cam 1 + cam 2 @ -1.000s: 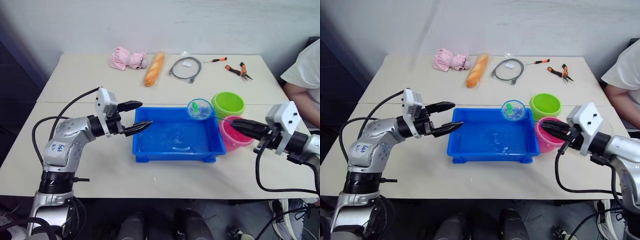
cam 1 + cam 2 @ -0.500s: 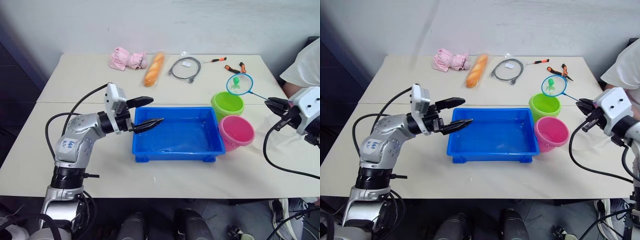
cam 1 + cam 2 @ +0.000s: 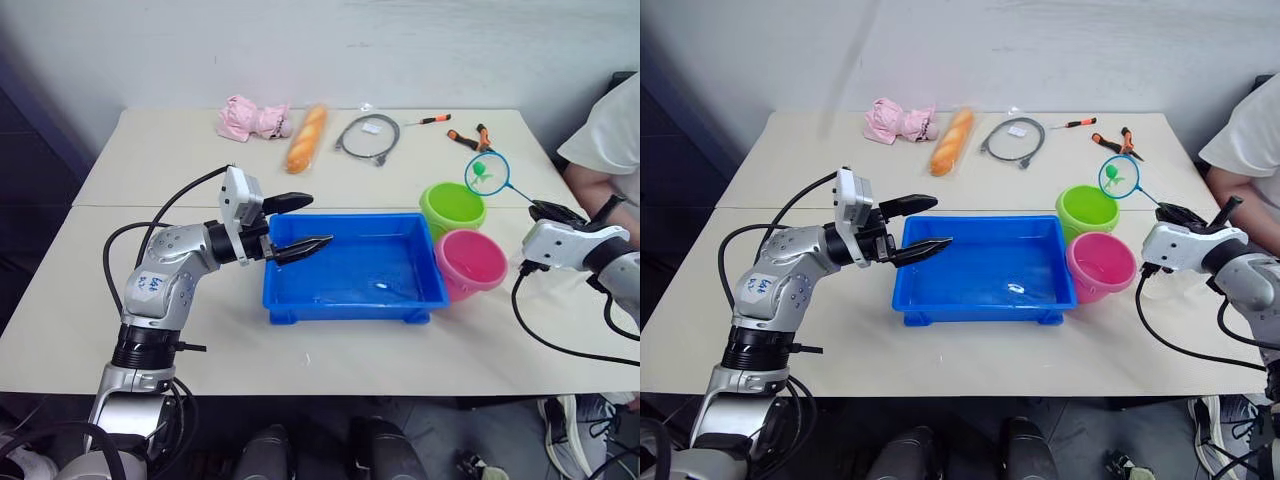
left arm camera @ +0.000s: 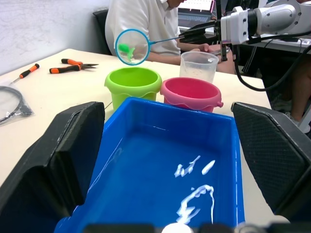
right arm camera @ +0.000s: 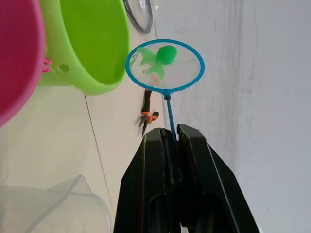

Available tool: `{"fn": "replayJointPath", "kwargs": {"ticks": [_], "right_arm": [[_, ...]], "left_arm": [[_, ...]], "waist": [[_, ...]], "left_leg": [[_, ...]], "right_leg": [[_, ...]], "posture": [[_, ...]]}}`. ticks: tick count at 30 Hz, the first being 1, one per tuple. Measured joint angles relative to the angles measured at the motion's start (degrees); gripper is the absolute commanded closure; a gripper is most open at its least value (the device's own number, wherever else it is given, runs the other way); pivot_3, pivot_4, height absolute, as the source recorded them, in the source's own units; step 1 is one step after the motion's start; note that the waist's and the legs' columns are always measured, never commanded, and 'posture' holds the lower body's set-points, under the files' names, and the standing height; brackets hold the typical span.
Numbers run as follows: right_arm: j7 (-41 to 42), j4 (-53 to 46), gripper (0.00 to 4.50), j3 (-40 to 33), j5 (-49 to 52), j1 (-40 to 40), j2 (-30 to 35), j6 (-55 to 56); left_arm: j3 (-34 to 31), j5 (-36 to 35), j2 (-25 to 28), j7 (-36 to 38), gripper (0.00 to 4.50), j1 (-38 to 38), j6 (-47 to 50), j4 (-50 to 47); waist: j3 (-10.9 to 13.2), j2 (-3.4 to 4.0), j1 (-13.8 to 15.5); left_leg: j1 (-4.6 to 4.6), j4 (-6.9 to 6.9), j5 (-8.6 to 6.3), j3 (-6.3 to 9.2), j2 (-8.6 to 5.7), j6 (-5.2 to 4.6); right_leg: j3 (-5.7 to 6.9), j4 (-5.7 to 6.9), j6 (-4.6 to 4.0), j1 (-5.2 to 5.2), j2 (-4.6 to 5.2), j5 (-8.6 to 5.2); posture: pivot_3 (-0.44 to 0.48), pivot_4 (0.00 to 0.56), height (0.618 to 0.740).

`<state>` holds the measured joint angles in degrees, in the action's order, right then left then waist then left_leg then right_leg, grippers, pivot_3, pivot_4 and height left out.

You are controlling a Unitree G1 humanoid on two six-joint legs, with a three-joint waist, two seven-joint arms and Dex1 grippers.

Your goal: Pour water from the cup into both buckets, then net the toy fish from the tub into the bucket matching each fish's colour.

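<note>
Right pincer (image 5: 170,141) clamped on thin stiff handle of net (image 3: 487,173), held above lime bucket (image 3: 454,208). Light, springy; best gripped low on handle. Left pincer (image 3: 300,224) spread wide over tub (image 3: 355,300). Counted: one green fish (image 5: 158,59) in mesh, two buckets, pink bucket (image 3: 470,262) beside tub, one cup (image 4: 198,65).

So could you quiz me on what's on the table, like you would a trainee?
1. True or false: the net holds a green fish.
2. Which claw grips the net: A left, B right?
3. Fill in: the net hangs above the ___ bucket.

Key: 1 true. 2 B; the left claw hangs open at the blue tub's end. 3 green; the pink bucket stands beside it.
</note>
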<state>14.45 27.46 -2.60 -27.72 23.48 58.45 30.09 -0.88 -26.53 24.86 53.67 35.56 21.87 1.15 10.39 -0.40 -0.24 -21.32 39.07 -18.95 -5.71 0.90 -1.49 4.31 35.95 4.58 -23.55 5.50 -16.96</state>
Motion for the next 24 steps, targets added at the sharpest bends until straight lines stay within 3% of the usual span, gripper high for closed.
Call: {"fn": "replayJointPath", "kwargs": {"ticks": [10, 16, 20, 24], "right_arm": [[-15.4, 2.6, 4.50, 7.3, -15.6, 2.3, 2.9, 4.9], [-17.3, 3.8, 4.50, 7.3, -15.1, 4.0, 3.9, 5.9], [-10.5, 3.5, 4.50, 5.4, -3.7, 4.0, 2.7, 6.1], [12.1, -7.0, 4.50, 1.7, 27.3, 0.3, -2.8, -2.7]], "left_arm": [[0.0, 0.2, -1.4, -0.9, 0.03, 0.0, -1.4, 1.6], [0.0, 0.2, -1.4, -1.0, 0.03, -0.2, -2.3, 1.6], [-0.2, 0.0, -0.9, 0.5, 0.03, -0.2, -3.3, 1.6], [-1.3, -2.6, 1.7, 6.8, 0.03, -0.9, -4.7, 1.1]], "waist": [[0.0, 0.00, 0.0], [0.0, 0.00, 0.0], [0.0, 0.00, 0.0], [0.0, -0.01, -0.2]], "left_leg": [[0.00, 0.00, 0.05, -0.01, 0.01, 0.05], [0.00, 0.00, 0.06, -0.01, 0.01, 0.05], [0.01, 0.00, 0.06, 0.00, 0.03, 0.05], [0.06, -0.01, 0.06, 0.04, 0.12, 0.06]], "right_leg": [[-0.01, 0.00, 0.00, 0.00, -0.02, 0.00], [-0.01, 0.00, 0.00, 0.01, -0.04, 0.00], [0.00, -0.01, 0.00, 0.03, -0.07, 0.00], [0.04, 0.01, 0.00, 0.08, -0.15, 0.00]], "posture": [[0.000, 0.150, 0.738], [0.000, 0.150, 0.738], [0.000, 0.150, 0.738], [0.000, 0.150, 0.738]]}}
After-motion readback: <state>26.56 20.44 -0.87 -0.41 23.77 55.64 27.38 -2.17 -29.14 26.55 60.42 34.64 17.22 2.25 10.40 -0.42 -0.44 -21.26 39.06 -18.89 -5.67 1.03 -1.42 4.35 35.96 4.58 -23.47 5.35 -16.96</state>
